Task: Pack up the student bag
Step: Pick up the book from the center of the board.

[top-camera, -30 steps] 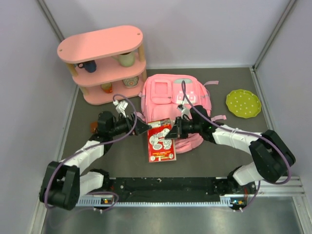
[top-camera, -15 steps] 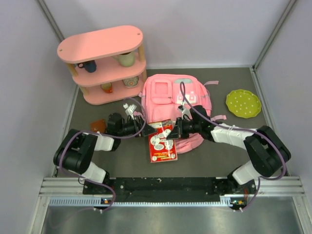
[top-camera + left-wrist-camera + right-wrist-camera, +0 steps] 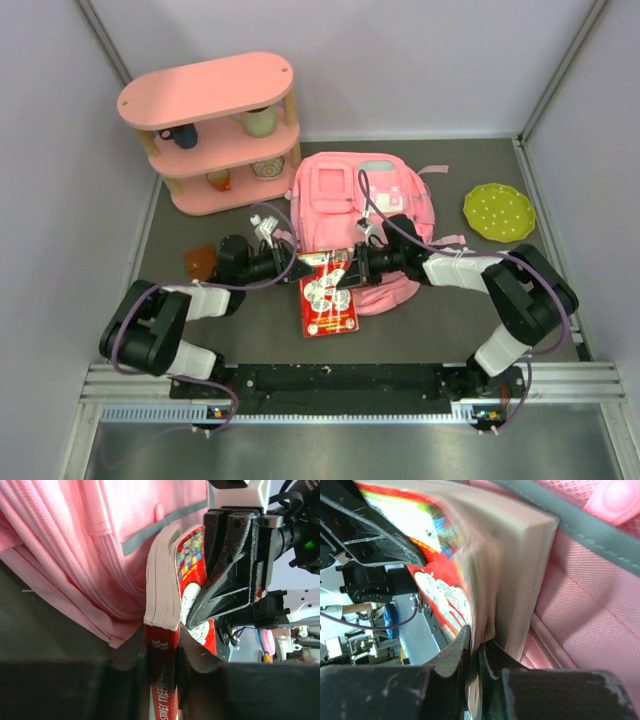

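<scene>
Dark grey tabletop [image 3: 480, 310], pale lilac walls [image 3: 420, 60]: the pink student bag [image 3: 360, 190] lies centre-far. At its near edge the left gripper [image 3: 298, 263], wide open a second ago, and the right gripper [image 3: 352, 268] both clamp a red book [image 3: 328, 298].

White-linked, black-jointed arms [image 3: 205, 300] carry purple cables [image 3: 361, 190], a black left claw [image 3: 298, 266] and right claw [image 3: 352, 268].

Dark table [image 3: 420, 332], pink shelf [image 3: 215, 130], student bag [image 3: 330, 185], green plate [image 3: 499, 211], perhaps brown card [image 3: 198, 263]
</scene>
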